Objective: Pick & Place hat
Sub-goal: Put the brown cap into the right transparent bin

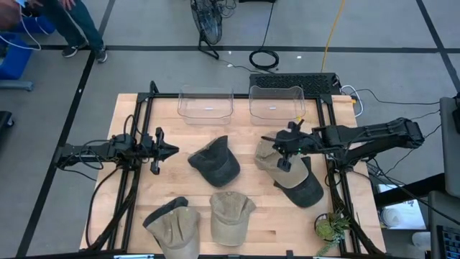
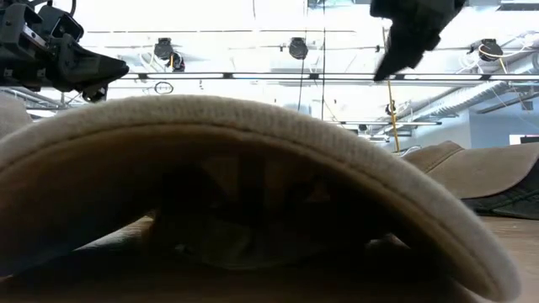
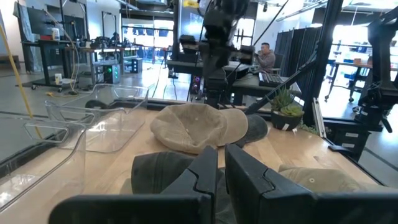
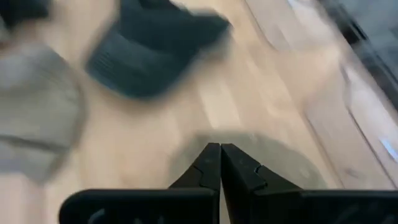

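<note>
Several caps lie on the wooden table. A tan cap (image 1: 268, 155) rests on a dark cap right of centre. My right gripper (image 1: 284, 151) hovers shut over its crown (image 4: 280, 163), well clear of the table in the low view (image 2: 404, 38). A dark cap (image 1: 215, 162) lies at the centre. My left gripper (image 1: 171, 150) is shut, level and off the table at the left, pointing toward the dark cap (image 3: 158, 169). Two more tan caps (image 1: 231, 217) (image 1: 175, 228) lie near the front edge.
Two clear plastic bins (image 1: 206, 105) (image 1: 277, 101) stand at the far edge. A small potted plant (image 1: 330, 227) sits at the near right corner. A cap's brim (image 2: 253, 160) fills the low view. A person (image 1: 75, 25) stands beyond the far left corner.
</note>
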Motion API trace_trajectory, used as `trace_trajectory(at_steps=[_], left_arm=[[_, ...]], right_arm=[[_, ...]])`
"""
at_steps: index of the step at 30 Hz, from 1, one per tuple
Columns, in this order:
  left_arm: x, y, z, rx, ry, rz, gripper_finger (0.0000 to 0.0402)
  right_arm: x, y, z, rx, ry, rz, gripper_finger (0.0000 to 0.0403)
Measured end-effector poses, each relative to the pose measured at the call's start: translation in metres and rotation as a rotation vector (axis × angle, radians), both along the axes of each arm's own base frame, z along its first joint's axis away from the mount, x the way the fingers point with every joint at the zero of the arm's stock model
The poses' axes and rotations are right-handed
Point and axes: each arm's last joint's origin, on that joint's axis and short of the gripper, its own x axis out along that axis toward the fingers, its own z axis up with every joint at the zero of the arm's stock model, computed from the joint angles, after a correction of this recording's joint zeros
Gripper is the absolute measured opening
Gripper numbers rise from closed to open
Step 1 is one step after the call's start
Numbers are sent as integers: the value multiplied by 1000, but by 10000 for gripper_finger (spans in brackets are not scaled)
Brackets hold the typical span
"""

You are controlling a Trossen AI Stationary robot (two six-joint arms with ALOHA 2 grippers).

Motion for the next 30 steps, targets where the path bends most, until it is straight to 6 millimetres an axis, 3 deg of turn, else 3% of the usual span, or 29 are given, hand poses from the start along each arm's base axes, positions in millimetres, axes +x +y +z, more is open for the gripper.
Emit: trace_trajectory(at_steps=[9, 18, 23, 30], left_arm=[[0, 0, 0, 0, 0, 0, 35], [0, 0, 0, 0, 0, 0, 35], [0, 0, 0, 0, 0, 0, 35], [0, 0, 0, 0, 0, 0, 35]], right_arm=[[-14, -28, -9, 85, 167, -90, 31], [-26, -65, -20, 159, 303, -231, 136], [-20, -82, -36, 265, 387, -234, 195], [-7, -98, -56, 256, 459, -207, 253]])
